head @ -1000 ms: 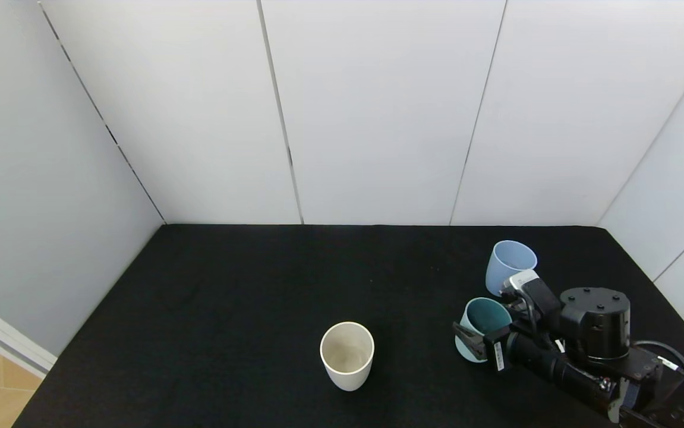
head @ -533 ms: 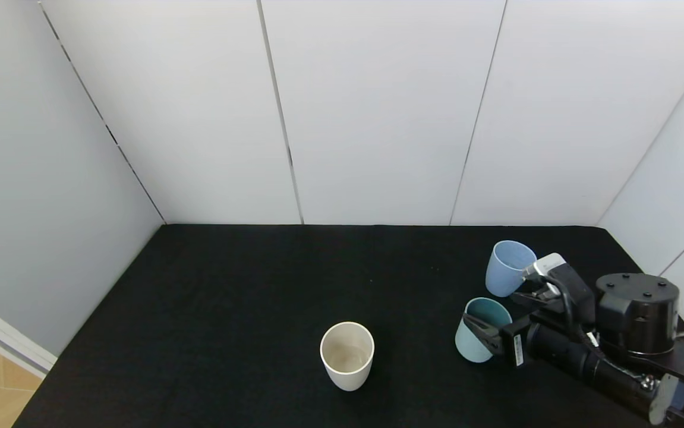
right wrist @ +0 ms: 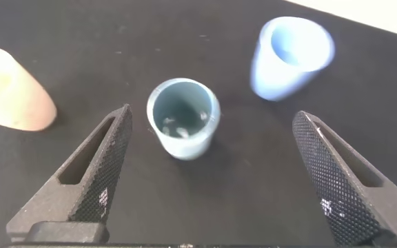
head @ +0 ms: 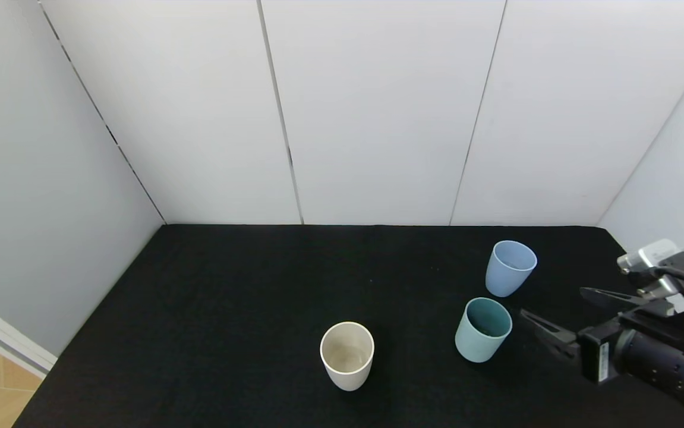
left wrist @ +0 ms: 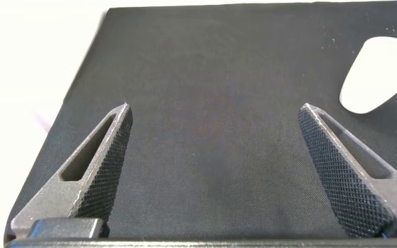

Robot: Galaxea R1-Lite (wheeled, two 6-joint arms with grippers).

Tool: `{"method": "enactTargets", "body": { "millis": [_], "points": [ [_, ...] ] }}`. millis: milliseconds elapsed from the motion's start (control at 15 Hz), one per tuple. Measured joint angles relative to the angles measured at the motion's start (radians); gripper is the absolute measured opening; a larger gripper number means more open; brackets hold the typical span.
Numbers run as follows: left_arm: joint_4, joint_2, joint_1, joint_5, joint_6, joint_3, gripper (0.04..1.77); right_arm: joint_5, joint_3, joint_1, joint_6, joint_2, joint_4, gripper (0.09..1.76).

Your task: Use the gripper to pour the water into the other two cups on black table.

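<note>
Three tumblers stand upright on the black bench [head: 246, 309], which fills the lower half of the head view under plain white wall panels. The cream-white cup [head: 347, 355] sits low and near the centre, well apart from the other two. The powder-blue cup [head: 510, 267] stands at the right, farther back, and the teal-green cup [head: 482, 330] stands just in front of it, near but not touching. In the right wrist view the teal-green cup [right wrist: 183, 118] shows a few small glints at its bottom, perhaps a remnant of water; how much liquid any cup holds I cannot tell. The right gripper [head: 555, 315] reaches in from the lower right edge of the head view, its jaws spread wide and empty, the tips just to the right of the teal-green cup and clear of it. In its own wrist view the teal-green cup lies ahead between the two textured fingers [right wrist: 95, 172], untouched by either. A white label shows on the gripper's black body, but its print is too small to read. The left gripper [left wrist: 216, 172] appears only in its wrist view, hovering over bare bench with its jaws wide apart and nothing between them; the cream-white cup [left wrist: 381, 74] shows at the upper right of that view.
</note>
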Motion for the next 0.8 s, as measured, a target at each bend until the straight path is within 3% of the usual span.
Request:
{"method": "enactTargets", "body": {
  "millis": [333,800],
  "points": [
    [0.000,0.000,0.000,0.000,0.000,0.000,1.72,-0.071,0.091,-0.004,0.011,-0.270,0.149,1.70],
    [0.000,0.000,0.000,0.000,0.000,0.000,1.72,-0.130,0.151,-0.012,0.032,-0.662,0.459,1.70]
  ]
}}
